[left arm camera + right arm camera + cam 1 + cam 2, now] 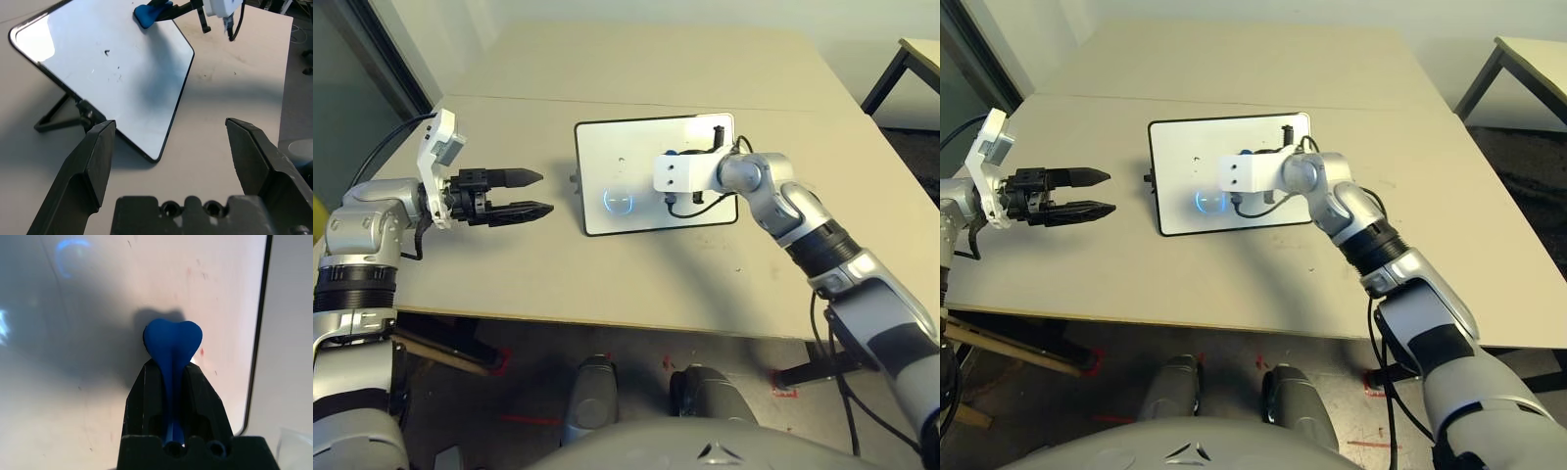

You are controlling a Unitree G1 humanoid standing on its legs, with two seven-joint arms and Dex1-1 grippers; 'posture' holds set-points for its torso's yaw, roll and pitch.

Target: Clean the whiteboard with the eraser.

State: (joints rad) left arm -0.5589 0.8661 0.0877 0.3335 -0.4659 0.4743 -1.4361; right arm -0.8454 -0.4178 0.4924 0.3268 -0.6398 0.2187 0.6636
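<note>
Head view, near to far. Left gripper (530,193): at about 9 o'clock of the table (509,284), hovering above the bare surface well to the left of the whiteboard, its two black fingers (90,166) spread apart with nothing between them and their tips directed toward the board. Right gripper (170,364): reaching in from about 4 o'clock over the board's right half, its fingers closed tight on the eraser (172,343), whose bright blue body is squeezed so that the free end bulges beyond the fingertips. The bulging end appears to meet the board surface just right of the board's middle; contact itself cannot be confirmed.

Whiteboard (626,162): at the centre of the table, a white rectangle in a thin black frame with rounded corners; in the left wrist view it stands tilted on a black support leg (54,117), with a small knob (88,112) at its side. The surface is almost clean: a few tiny dark specks (106,51) and faint reddish traces (201,351) beside the eraser. A bluish ring of reflected light (618,201) lies at the board's lower left. No legible writing, label or brand is visible on the board, the eraser or the arms.
</note>
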